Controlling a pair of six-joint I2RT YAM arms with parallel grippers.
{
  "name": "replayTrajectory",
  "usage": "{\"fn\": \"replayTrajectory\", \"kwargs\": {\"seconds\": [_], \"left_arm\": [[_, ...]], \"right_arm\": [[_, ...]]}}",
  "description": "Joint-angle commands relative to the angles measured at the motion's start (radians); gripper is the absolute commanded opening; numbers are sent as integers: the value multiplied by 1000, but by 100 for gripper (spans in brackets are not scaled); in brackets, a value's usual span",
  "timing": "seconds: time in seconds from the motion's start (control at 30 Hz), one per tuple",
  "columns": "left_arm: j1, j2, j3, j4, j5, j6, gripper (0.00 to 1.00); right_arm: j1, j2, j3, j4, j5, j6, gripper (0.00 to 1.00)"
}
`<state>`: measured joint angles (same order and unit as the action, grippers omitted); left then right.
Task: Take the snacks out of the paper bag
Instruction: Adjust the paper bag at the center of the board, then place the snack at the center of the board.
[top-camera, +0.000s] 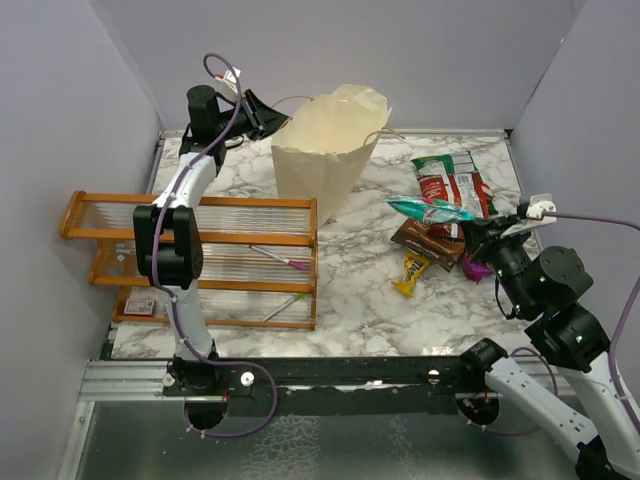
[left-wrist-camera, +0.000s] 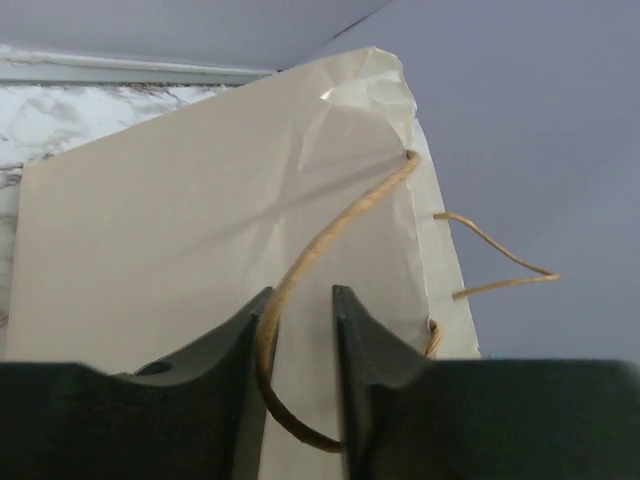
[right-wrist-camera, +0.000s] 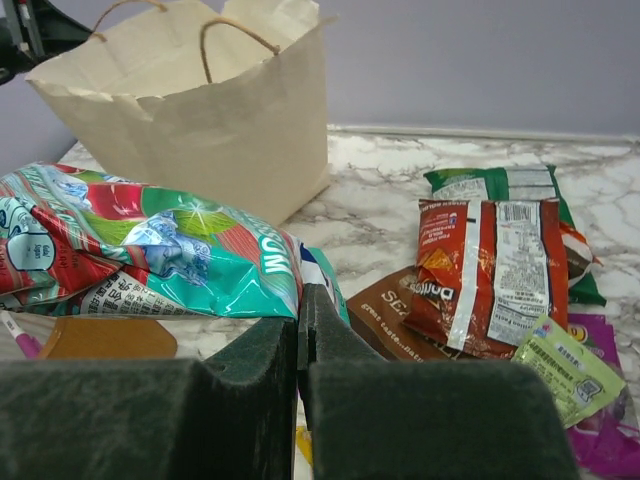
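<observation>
The cream paper bag (top-camera: 325, 150) (left-wrist-camera: 200, 220) (right-wrist-camera: 200, 110) stands upright at the back of the table. My left gripper (top-camera: 268, 122) (left-wrist-camera: 302, 292) is at its top left rim, jaws a little apart, with the near twine handle (left-wrist-camera: 340, 225) looping loosely between the fingers. My right gripper (top-camera: 470, 228) (right-wrist-camera: 300, 300) is shut on the edge of a teal snack packet (top-camera: 430, 209) (right-wrist-camera: 150, 250), held above the table right of the bag. On the marble lie a red chip bag (top-camera: 450, 188) (right-wrist-camera: 480, 275), a green-white packet (top-camera: 440, 163) (right-wrist-camera: 500, 183), a brown packet (top-camera: 425, 240) (right-wrist-camera: 385, 310), an orange-yellow packet (top-camera: 412, 273), a magenta packet (top-camera: 477, 270) and a lime packet (right-wrist-camera: 565, 370).
An orange wooden rack (top-camera: 200, 255) fills the left side of the table, with a pink pen (top-camera: 285, 262) lying on it. Grey walls close in the left, back and right. A metal rail runs along the near edge by the arm bases.
</observation>
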<state>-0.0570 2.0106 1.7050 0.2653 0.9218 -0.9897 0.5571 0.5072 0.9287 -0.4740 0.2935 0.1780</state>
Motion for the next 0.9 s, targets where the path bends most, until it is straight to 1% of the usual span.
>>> {"fn": "replayTrajectory", "kwargs": {"seconds": [0.0, 0.07, 0.13, 0.2, 0.33, 0.37, 0.4, 0.47, 0.57, 0.6, 0.63, 0.67, 0.77, 0.83, 0.87], "left_arm": [[20, -124, 15, -107, -61, 134, 40], [30, -156, 25, -137, -75, 170, 49], [38, -187, 36, -177, -92, 204, 56], [46, -217, 39, -217, -108, 236, 60], [62, -286, 12, -264, -160, 275, 65], [68, -296, 10, -286, -172, 282, 74], [72, -302, 11, -312, -181, 294, 79], [79, -309, 5, -349, -194, 317, 80], [85, -376, -27, -368, -218, 339, 83], [88, -393, -31, -383, -225, 353, 88], [90, -406, -31, -410, -236, 369, 95], [91, -423, -27, -442, -253, 393, 98], [95, -489, -40, -539, -316, 477, 99], [95, -551, -76, -571, -361, 511, 99], [95, -583, -94, -582, -374, 524, 99]], "right_arm": [[1, 3, -19, -72, 45, 113, 1], [1, 29, -38, -101, 29, 162, 1], [1, 50, -74, -107, 13, 210, 1], [1, 65, -127, -85, 0, 249, 1], [1, 128, -231, 2, -74, 266, 1], [1, 153, -251, 18, -82, 269, 1], [1, 178, -266, 35, -92, 266, 1], [1, 232, -284, 56, -102, 246, 1], [1, 294, -303, 95, -110, 187, 2], [1, 310, -311, 109, -117, 170, 4], [1, 324, -320, 125, -131, 151, 8], [1, 338, -327, 136, -145, 141, 12], [1, 362, -331, 135, -193, 140, 27], [1, 358, -323, 127, -231, 136, 37], [1, 350, -316, 122, -243, 135, 44]]}}
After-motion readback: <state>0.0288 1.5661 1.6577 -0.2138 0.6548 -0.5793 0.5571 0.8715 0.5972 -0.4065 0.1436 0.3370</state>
